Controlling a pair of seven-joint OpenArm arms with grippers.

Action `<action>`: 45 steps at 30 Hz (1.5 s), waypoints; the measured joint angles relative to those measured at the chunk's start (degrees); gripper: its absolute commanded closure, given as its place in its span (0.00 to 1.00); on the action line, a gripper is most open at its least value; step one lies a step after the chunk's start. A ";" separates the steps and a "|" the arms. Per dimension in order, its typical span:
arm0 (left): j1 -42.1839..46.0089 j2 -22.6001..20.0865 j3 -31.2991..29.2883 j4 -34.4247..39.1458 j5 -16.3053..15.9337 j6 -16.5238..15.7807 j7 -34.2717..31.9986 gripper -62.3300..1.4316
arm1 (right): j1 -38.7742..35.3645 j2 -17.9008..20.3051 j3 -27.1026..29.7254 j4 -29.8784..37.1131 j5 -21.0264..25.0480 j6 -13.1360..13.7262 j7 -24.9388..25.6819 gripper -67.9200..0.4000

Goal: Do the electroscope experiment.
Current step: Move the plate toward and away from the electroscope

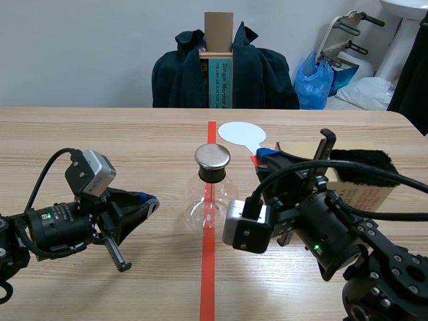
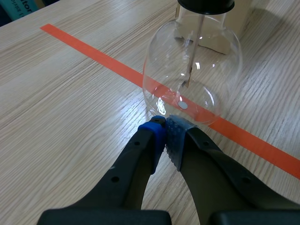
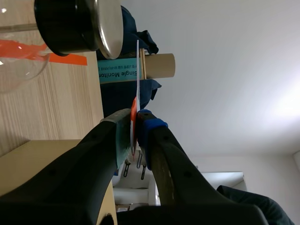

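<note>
Over on the left, the left pincer (image 2: 166,130) lies low on the surface (image 1: 100,134), its fingers pressed together on nothing, blue pad against grey pad. Right ahead of its tips sits the electroscope flask (image 2: 192,70), close but not touching them. It is clear round glass, upright on the orange-red tape line (image 2: 93,54), with a thin rod (image 2: 191,51) hanging inside. Up top, a black stopper (image 1: 212,174) carries a metal cap (image 1: 212,156). Now the right side: the right pincer (image 1: 265,157) is rolled onto its side and pinching the white paddle (image 1: 239,133) by its orange-red stem. The blade stands out past the fingertips, near the cap but apart from it. Beside that pincer, on the side away from the flask, stands a cardboard box (image 1: 368,194) with black fur (image 1: 371,160) on top.
</note>
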 measured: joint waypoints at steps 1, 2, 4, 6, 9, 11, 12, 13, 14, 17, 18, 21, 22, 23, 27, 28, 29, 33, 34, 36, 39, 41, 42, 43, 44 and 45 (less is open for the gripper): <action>0.00 0.00 0.00 0.00 0.00 0.00 0.00 0.93 | -0.15 0.09 -0.02 0.00 -0.02 0.00 0.04 0.98; 0.00 0.00 0.00 0.00 0.00 0.00 0.00 0.93 | -0.24 0.11 -0.02 0.00 -0.13 0.00 -0.02 0.98; 0.00 0.00 0.09 0.00 0.00 0.00 0.00 0.93 | -0.24 0.11 -0.02 0.00 -0.13 0.00 0.00 0.98; 0.00 -0.02 0.63 0.00 0.00 0.02 0.00 0.93 | -0.22 0.11 -0.02 0.00 -0.13 0.00 0.00 0.98; 0.00 0.00 1.66 0.00 0.00 0.00 0.00 0.93 | -0.22 0.11 -0.02 0.00 -0.15 0.00 0.07 0.98; 0.02 0.00 1.90 0.00 0.02 0.00 0.00 0.93 | -0.22 0.11 0.00 0.00 -0.28 0.00 0.96 0.98; 0.02 0.00 1.90 0.00 0.02 0.15 0.00 0.93 | -0.22 0.11 0.00 0.00 -1.03 0.00 1.60 0.98; 0.00 0.02 1.90 0.00 0.00 0.74 -0.02 0.93 | -0.22 0.11 0.00 0.00 -1.49 0.00 2.54 0.98; 0.00 0.09 1.90 0.00 0.00 1.73 0.00 0.93 | -0.22 0.11 0.00 0.00 -1.46 -0.02 3.87 0.98; 0.00 0.52 1.88 0.00 0.00 2.80 0.00 0.93 | -0.22 0.13 0.00 0.00 -2.03 -0.31 6.32 0.98; 0.00 0.68 1.88 0.00 0.02 2.78 0.00 0.93 | -0.22 0.11 0.00 0.00 -2.56 -0.55 6.97 0.98; 0.00 1.16 1.88 0.00 0.68 2.80 -0.02 0.93 | -0.22 0.11 0.00 0.00 -2.89 -1.38 9.35 0.98; -0.04 1.31 1.88 0.00 1.49 2.82 0.00 0.93 | -0.22 0.11 0.00 0.00 -2.93 -1.53 10.32 0.98; -0.04 1.44 1.88 0.00 1.68 2.84 0.00 0.93 | -0.22 0.11 0.00 0.00 -2.93 -1.55 11.15 0.98; -0.02 1.57 1.88 0.00 1.92 3.65 -0.04 0.93 | -0.22 0.13 0.00 0.00 -2.93 -1.53 13.35 0.98; -0.07 1.57 1.88 0.00 1.92 3.65 -0.04 0.93 | -0.22 0.11 0.00 0.00 -2.93 -1.53 13.62 0.98; -0.17 1.57 1.88 0.00 2.01 3.61 -0.04 0.93 | -0.22 0.11 0.00 0.00 -2.95 -1.53 13.62 0.98; -1.60 1.75 1.88 -1.77 2.12 3.65 -0.28 0.93 | -0.22 0.11 0.00 0.00 -2.95 -1.53 13.62 0.98; -2.12 1.79 1.88 -2.64 2.12 3.65 -0.28 0.93 | -0.22 0.11 0.00 0.00 -2.95 -1.53 13.62 0.98; -2.93 1.92 1.88 -4.48 2.14 3.65 -0.35 0.93 | -0.22 0.11 0.00 0.00 -2.95 -1.53 13.62 0.98; -3.19 2.36 1.88 -6.78 2.19 3.67 -0.98 0.93 | -0.22 0.11 0.00 0.00 -2.95 -1.53 13.62 0.98; -3.06 2.58 1.88 -7.72 2.38 3.65 -1.53 0.93 | -0.24 0.11 0.00 0.00 -2.95 -1.53 13.60 0.98; -3.04 2.60 1.88 -7.91 2.38 3.65 -1.53 0.93 | -0.31 0.11 0.00 0.00 -2.97 -1.53 13.49 0.98; -3.02 2.69 1.88 -7.98 2.36 3.65 -1.53 0.93 | -0.44 0.11 0.00 0.00 -3.19 -1.55 13.14 0.98; -3.02 2.75 1.88 -7.98 2.36 3.65 -1.51 0.93 | -0.59 0.11 0.00 0.00 -3.19 -1.53 12.92 0.98; -3.02 2.89 1.88 -7.96 2.36 3.65 -1.53 0.93 | -0.74 0.11 0.00 0.00 -3.19 -1.53 12.87 0.98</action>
